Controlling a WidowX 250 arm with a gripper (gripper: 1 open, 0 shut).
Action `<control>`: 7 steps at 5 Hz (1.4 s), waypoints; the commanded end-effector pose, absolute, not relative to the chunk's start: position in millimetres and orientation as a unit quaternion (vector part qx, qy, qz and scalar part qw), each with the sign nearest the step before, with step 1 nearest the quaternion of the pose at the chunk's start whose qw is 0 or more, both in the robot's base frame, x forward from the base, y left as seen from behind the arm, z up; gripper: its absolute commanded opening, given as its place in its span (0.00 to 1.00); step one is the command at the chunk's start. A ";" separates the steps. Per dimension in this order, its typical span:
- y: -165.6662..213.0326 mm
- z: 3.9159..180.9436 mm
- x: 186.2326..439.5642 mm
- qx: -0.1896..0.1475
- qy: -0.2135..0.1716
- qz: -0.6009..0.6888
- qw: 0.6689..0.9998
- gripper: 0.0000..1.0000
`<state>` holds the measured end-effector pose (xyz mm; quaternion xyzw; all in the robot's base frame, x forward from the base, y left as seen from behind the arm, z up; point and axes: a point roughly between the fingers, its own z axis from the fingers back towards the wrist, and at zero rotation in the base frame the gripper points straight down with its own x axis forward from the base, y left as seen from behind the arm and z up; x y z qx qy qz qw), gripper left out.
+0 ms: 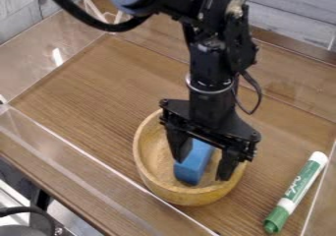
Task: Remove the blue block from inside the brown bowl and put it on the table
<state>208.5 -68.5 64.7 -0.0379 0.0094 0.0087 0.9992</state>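
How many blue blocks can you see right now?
1. The blue block lies inside the brown bowl, between the open fingers. The arm hides part of the bowl, so another could be behind it.

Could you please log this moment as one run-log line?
black gripper: open, pointing down, straddling block | small blue rectangular block: in bowl, ungrasped | round light-brown wooden bowl: on table | step: close

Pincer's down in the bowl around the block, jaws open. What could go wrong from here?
1. The pincer straddles the blue block, which lies tilted against the brown bowl wall; closing may catch only an edge and let it slip.
2. The fingertips sit near the bowl's inner wall, so closing or lifting might drag or tip the bowl.
3. The green-and-white marker lies beside the bowl on the table; a careless placement could knock it.
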 end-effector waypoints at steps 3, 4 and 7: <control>-64.9 70.0 215.5 -0.046 -0.009 0.022 0.999 1.00; -64.1 65.2 215.3 -0.047 -0.010 0.022 0.999 1.00; -61.6 65.3 213.4 -0.047 -0.008 0.020 0.999 0.00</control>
